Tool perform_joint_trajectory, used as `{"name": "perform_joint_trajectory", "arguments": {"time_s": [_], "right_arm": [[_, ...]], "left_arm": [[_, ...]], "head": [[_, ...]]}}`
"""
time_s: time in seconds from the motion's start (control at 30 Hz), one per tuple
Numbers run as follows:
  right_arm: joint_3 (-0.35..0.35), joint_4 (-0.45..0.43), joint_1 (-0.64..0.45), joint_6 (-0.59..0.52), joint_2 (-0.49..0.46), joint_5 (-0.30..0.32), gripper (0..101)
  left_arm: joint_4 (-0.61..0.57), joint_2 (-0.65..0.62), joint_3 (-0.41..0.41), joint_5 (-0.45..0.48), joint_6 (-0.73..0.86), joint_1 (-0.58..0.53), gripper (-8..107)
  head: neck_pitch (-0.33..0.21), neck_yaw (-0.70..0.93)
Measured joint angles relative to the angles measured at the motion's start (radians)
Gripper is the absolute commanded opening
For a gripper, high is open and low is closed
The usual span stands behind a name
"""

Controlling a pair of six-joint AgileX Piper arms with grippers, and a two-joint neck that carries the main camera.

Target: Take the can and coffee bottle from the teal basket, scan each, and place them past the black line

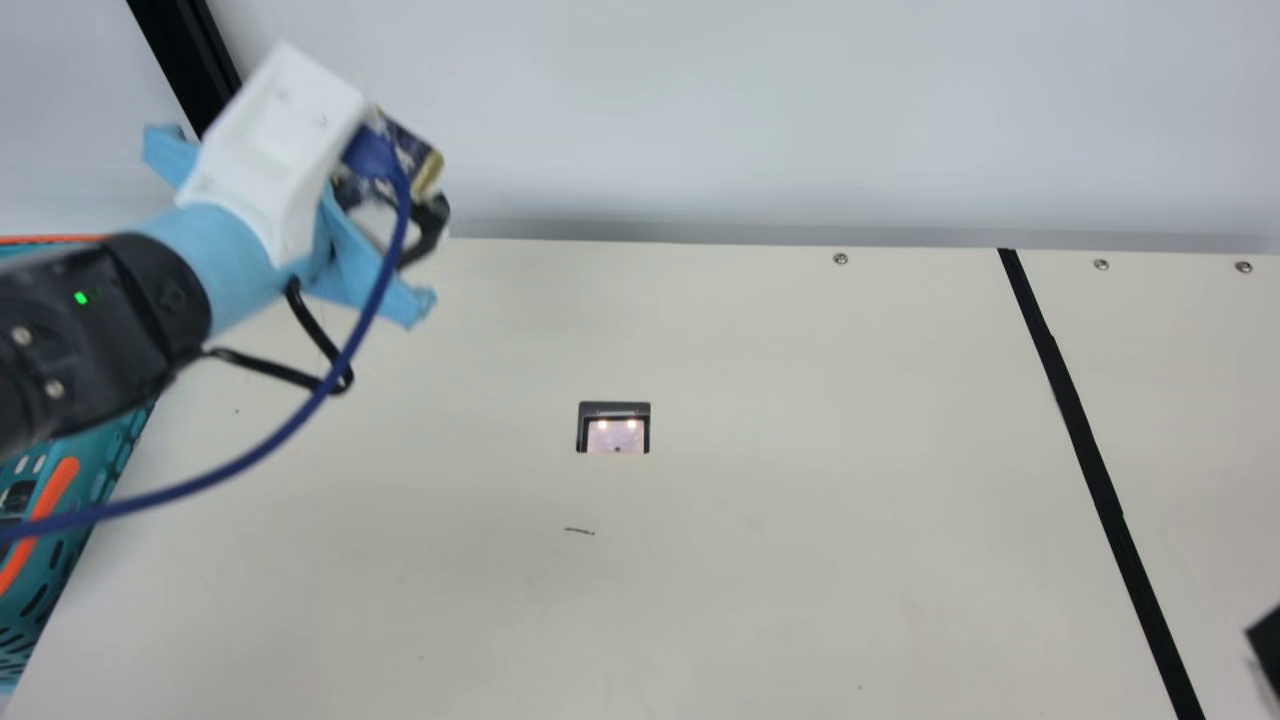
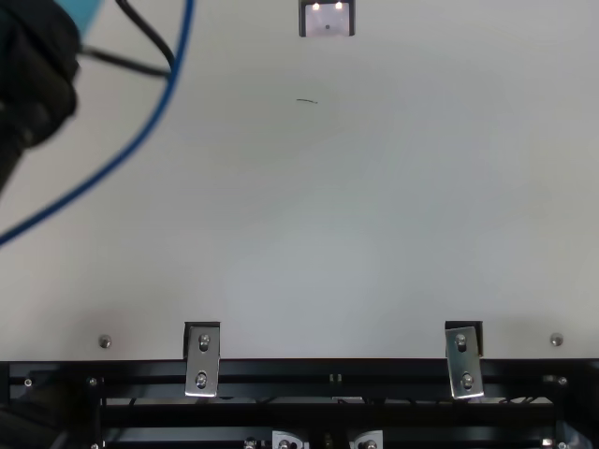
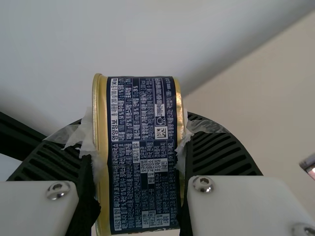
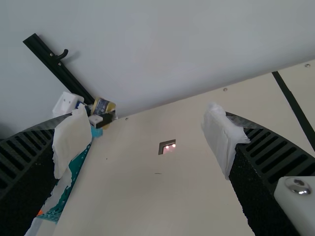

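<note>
Had the can [image 3: 142, 162] clamped in the left jaws, aloft on the teal basket [image 1: 90, 450] side of the counter [image 1: 750, 600], with right jaws apart, and seemed between pickup and scan, likely needing to bring the code over the scanner [image 1: 615, 437].

The basket [image 1: 45, 570] lies at the left end of the table [image 1: 800, 550], the line [image 1: 1085, 440] runs from back to front on the right, and the scanner [image 1: 614, 428] sits in the tabletop between them. The wall [image 1: 700, 120] stands behind the table. Toward the back left, the can [image 3: 145, 147] is up in the left gripper [image 1: 405, 190], left of the scanner.
</note>
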Motion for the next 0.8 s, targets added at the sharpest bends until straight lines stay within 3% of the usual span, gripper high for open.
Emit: {"name": "perform_joint_trajectory", "arguments": {"time_s": [0.13, 0.57, 0.8], "right_arm": [[0.000, 0.000, 0.000, 0.000, 0.000, 0.000, 101], [0.000, 0.000, 0.000, 0.000, 0.000, 0.000, 101], [0.000, 0.000, 0.000, 0.000, 0.000, 0.000, 101]], "left_arm": [[-0.107, 0.002, 0.071, -0.004, 0.122, -0.014, 10], [-0.133, 0.002, 0.072, -0.002, 0.166, -0.014, 10], [-0.255, 0.004, 0.121, -0.015, 0.253, -0.054, 10]], "head": [[0.000, 0.000], [0.000, 0.000], [0.000, 0.000]]}}
